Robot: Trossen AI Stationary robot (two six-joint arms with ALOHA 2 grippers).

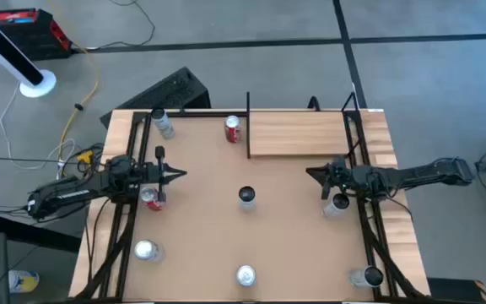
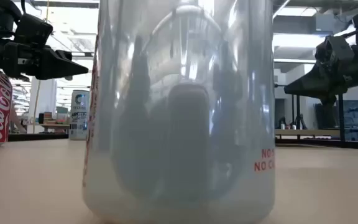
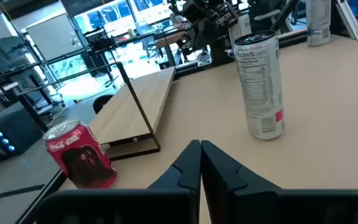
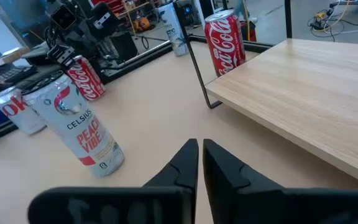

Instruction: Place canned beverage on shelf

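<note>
The shelf (image 1: 298, 133) is a pale wood-grain plank lying at the table's far right, with a thin black rail (image 1: 248, 127) along its left short end. A red cola can (image 1: 233, 128) stands on the table just left of that rail. A silver Celsius can (image 1: 246, 196) stands at the table's middle, between the two grippers. My left gripper (image 1: 182, 175) is shut and empty at the left, above the table, and points toward the middle can (image 3: 261, 84). My right gripper (image 1: 310, 173) is shut and empty at the right, pointing left, near the shelf's front edge (image 4: 303, 93).
A red cola can (image 1: 151, 198) stands beside my left arm and a silver can (image 1: 337, 204) beside my right arm. Other cans stand at the far left (image 1: 163, 124) and along the near edge (image 1: 145, 250), (image 1: 245, 274), (image 1: 367, 276). The near middle one fills the low view (image 2: 179, 112).
</note>
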